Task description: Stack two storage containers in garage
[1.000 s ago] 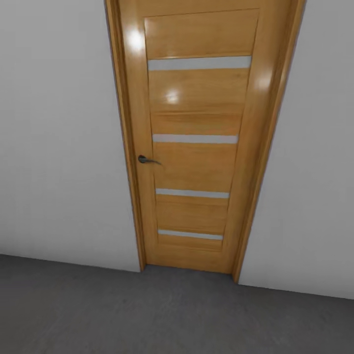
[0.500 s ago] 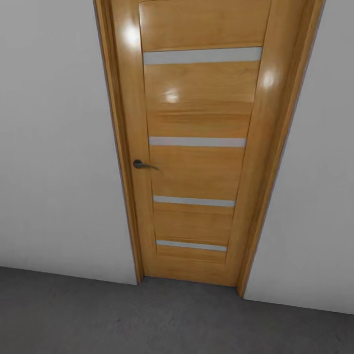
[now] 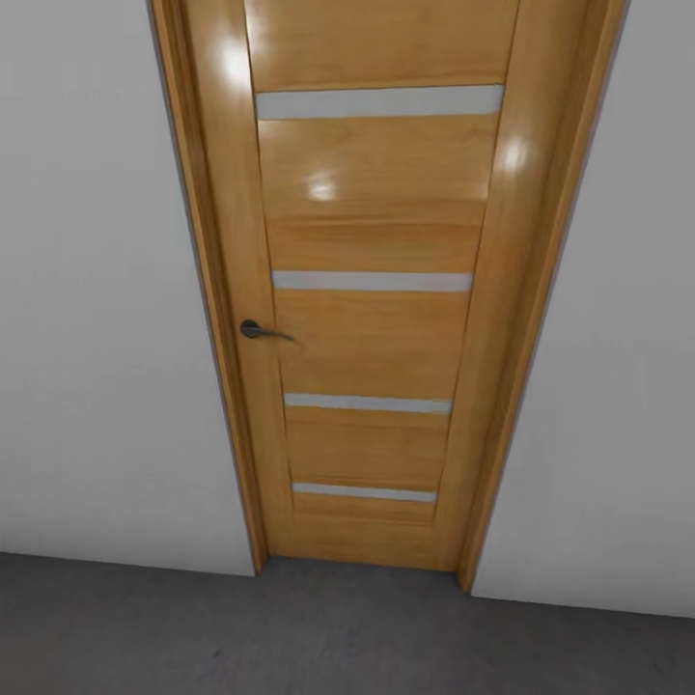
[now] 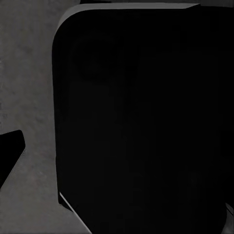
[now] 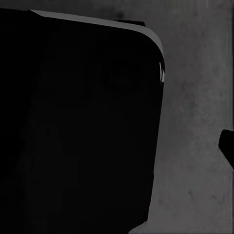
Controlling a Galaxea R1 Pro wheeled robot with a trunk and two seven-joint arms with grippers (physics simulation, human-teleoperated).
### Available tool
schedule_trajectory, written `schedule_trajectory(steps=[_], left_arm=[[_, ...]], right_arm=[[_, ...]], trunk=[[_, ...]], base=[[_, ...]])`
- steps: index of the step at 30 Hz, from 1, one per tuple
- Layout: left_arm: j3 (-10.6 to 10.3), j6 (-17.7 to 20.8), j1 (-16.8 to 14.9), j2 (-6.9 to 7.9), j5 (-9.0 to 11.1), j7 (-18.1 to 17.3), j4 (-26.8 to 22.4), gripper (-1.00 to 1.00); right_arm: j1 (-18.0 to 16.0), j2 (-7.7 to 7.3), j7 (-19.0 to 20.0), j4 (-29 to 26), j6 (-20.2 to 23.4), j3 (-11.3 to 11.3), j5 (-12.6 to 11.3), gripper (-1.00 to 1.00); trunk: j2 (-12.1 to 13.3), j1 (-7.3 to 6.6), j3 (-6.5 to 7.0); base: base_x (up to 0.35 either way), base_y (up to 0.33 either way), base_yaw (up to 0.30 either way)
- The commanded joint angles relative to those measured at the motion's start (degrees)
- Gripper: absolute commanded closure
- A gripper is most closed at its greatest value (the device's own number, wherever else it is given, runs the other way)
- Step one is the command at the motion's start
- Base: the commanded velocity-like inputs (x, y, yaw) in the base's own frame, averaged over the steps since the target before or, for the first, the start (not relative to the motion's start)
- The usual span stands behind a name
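Walls (image 3: 97, 290) of pale grey flank a shut orange-brown door (image 3: 372, 328) with its handle (image 3: 259, 331) above dark concrete floor (image 3: 290, 637), suggesting the garage mid-transit; both pincers' spread I cannot tell, containers nowhere seen beside them.

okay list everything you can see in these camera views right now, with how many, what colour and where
door: one, orange-brown wood with four pale horizontal strips, shut, centre of the head view
door handle: one, dark metal lever, on the door's left edge
door frame: one, orange-brown, around the door
walls: plain white-grey, on both sides of the door
floor: dark grey speckled concrete, below the door and in both wrist views
robot's body: large black rounded shape, close to both wrist cameras; which part it is cannot be told
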Motion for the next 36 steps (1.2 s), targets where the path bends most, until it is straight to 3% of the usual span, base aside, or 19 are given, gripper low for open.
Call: schedule_trajectory(steps=[1, 12, 36], left_arm=[[0.0, 0.0, 0.0, -0.01, 0.3, 0.0, 0.0, -1.0], [0.0, -0.1, 0.0, 0.04, 0.3, 0.0, -0.1, -1.0], [0.0, -0.1, 0.0, -0.01, 0.3, 0.0, -0.1, -1.0]], right_arm=[[0.0, -0.02, 0.0, 0.0, -0.1, 0.1, 0.3, -1.0], [0.0, -0.05, 0.0, 0.0, -0.2, 0.1, 0.3, -1.0], [0.0, 0.0, 0.0, 0.0, -0.2, 0.1, 0.3, -1.0]], trunk=[[0.0, 0.03, -0.05], [0.0, 0.03, -0.05], [0.0, 0.03, -0.05]], base=[[0.307, 0.0, -0.004], [0.289, 0.0, -0.001], [0.013, 0.0, -0.104]])
